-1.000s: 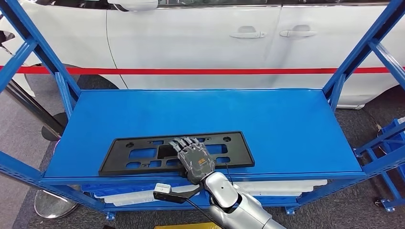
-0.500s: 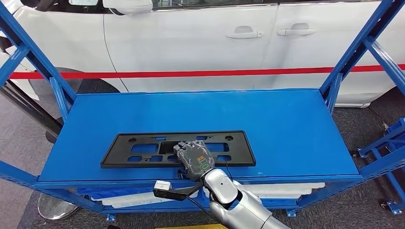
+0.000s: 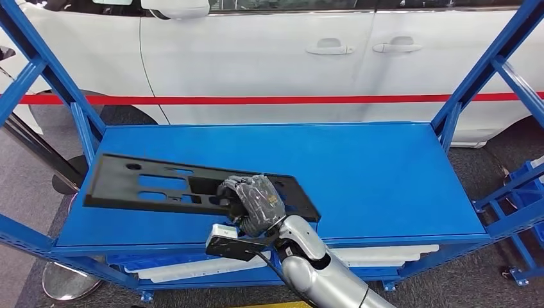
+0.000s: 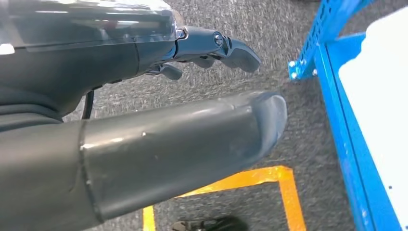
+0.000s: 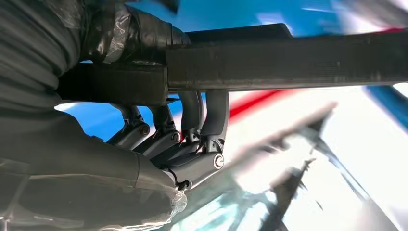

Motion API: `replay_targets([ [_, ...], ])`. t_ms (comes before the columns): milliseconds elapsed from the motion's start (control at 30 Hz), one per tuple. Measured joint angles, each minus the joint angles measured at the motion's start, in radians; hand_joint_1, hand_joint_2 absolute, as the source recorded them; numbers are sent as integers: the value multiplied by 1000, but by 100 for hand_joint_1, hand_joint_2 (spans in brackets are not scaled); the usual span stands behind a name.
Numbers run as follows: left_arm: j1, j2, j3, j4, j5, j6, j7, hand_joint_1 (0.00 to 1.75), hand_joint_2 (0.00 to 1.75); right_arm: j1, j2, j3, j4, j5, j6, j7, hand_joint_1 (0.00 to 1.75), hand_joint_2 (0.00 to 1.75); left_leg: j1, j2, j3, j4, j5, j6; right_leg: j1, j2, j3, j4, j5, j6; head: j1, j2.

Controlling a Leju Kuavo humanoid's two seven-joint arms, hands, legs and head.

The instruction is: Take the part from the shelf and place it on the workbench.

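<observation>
Right hand [image 3: 254, 202] clamped on black part [image 3: 160, 186], above blue shelf [image 3: 385, 173], white car [image 3: 269, 58] behind

Head camera high, facing down onto shelf [image 3: 398, 167]; wrist cameras close.

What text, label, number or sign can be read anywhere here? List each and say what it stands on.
None can be read.
The black part held by the right robot hand: no lettering shows.
The white car behind the blue shelf: a plain red stripe, no badge or plate.
The floor's yellow tape: unmarked.
</observation>
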Motion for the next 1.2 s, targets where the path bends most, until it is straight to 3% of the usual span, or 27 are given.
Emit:
replay_targets([
  [33,2,0,7,2,4,5,-12,0,0,12,-2,-3,-41,-78,-7,-31,175,175,-1,0,0,0,-1,0,-1,0,-17,32,-3,1,0,0],
  [67,4,0,14,4,6,11,-25,0,0,26,-5,-7,-86,-158,-15,-61,175,175,-1,-2,0,1,-1,0,-2,0,-15,25,14,1,0,0],
  [133,8,-2,26,13,9,22,-46,0,0,47,-12,-17,-181,-302,-26,-112,175,175,-1,-5,1,3,-4,-3,-2,0,37,-90,85,-5,0,0],
  [200,8,-4,37,24,10,33,-61,0,0,61,-19,-31,-269,-406,-30,-147,175,175,-6,-8,-1,8,-7,-11,2,-1,90,-210,130,-14,0,0],
  [233,8,-5,43,30,10,38,-68,0,44,71,-24,-40,-308,-448,-30,-161,175,175,-8,-10,-2,9,-8,-15,4,-1,102,-239,136,-17,0,0],
  [333,9,-4,59,47,6,50,-80,0,175,103,-41,-73,-400,-542,-29,-198,175,175,-9,-11,-4,10,-13,-31,2,-1,104,-251,136,-27,0,0],
  [400,8,-3,66,58,1,57,-85,0,175,125,-51,-90,-444,-579,-25,-215,175,175,-7,-10,-22,55,-46,-41,-3,-3,108,-258,138,-38,0,0],
  [500,7,-2,77,75,-12,61,-78,0,175,171,-65,-113,-484,-621,-31,-223,175,175,-5,-9,-111,246,-135,-51,-2,-7,111,-258,134,-47,0,0],
  [533,8,-2,81,80,-15,62,-74,0,175,192,-68,-121,-489,-619,-47,-219,175,175,-5,-9,-134,289,-145,-52,0,-7,111,-257,133,-48,0,0],
  [567,9,-1,84,84,-16,65,-72,0,175,216,-71,-131,-493,-612,-66,-213,175,175,-5,-9,-135,288,-131,-52,0,-7,112,-255,131,-49,0,0],
  [600,10,0,88,87,-19,68,-71,0,175,241,-73,-140,-497,-605,-82,-209,175,175,-5,-9,-120,253,-101,-50,1,-6,114,-253,128,-49,0,0],
  [667,10,1,96,91,-25,73,-70,0,175,285,-75,-156,-501,-605,-94,-210,175,175,-7,-10,-57,119,-32,-40,3,-5,119,-249,121,-46,0,0],
  [700,9,2,100,93,-28,74,-70,0,175,304,-76,-160,-503,-608,-92,-214,175,175,-9,-10,-32,66,-15,-35,4,-4,119,-247,119,-43,0,0],
  [733,7,2,104,95,-30,75,-71,0,175,324,-78,-164,-505,-612,-89,-219,175,175,-12,-11,-17,32,-9,-30,5,-4,119,-246,117,-39,0,0],
  [867,5,0,114,102,-34,74,-71,0,175,405,-85,-174,-513,-635,-69,-233,175,175,-10,-10,-8,7,-1,-10,5,-5,117,-239,109,-20,0,0],
  [933,5,-1,120,104,-41,72,-68,0,175,439,-88,-184,-518,-644,-62,-239,175,175,-5,-7,-6,-4,7,0,3,-4,91,-172,57,-11,0,0],
  [1000,5,0,126,105,-51,71,-63,0,175,476,-89,-202,-524,-653,-51,-251,175,175,-5,-7,-9,-4,9,3,-1,-4,37,-44,-10,-5,0,0],
  [1033,6,0,128,105,-57,70,-59,0,175,495,-89,-212,-528,-656,-46,-259,175,175,-5,-7,-10,-4,9,3,-3,-4,17,6,-28,-2,0,0],
  [1067,7,0,129,106,-64,68,-56,0,175,512,-89,-221,-534,-659,-43,-266,175,175,-5,-6,-11,-2,9,3,-6,-5,12,23,-26,1,0,0],
  [1100,8,-1,130,107,-69,66,-53,0,175,527,-89,-230,-540,-660,-41,-273,175,175,-4,-6,-12,0,9,2,-9,-5,27,0,-5,3,0,0],
  [1200,9,-1,131,109,-86,56,-48,0,175,563,-89,-250,-562,-653,-38,-285,175,175,-5,-8,-19,15,8,-7,-16,-4,128,-193,77,3,0,0],
])
